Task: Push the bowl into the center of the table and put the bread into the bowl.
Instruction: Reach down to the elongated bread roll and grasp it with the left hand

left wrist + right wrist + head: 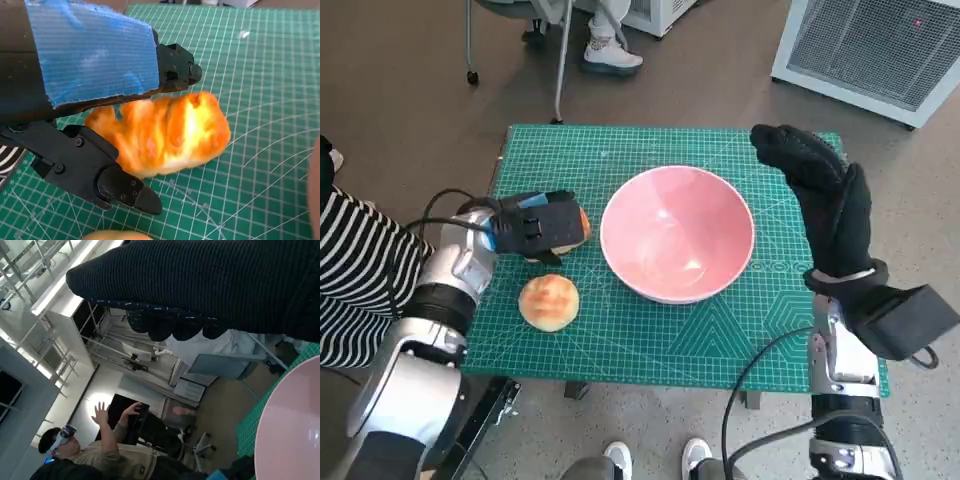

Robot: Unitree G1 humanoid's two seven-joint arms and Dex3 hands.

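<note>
The glossy pink bowl point(678, 234) sits near the middle of the green grid-lined cutting mat point(650, 330) that covers the counter. The left hand point(532, 225) grasps a golden, ridged bread roll point(170, 132) between its black fingers point(120, 187), just left of the bowl. A second round bun point(549, 301) lies on the mat nearby. The gloved right hand point(820, 195) hovers released, fingers extended, beside the bowl's right rim.
</note>
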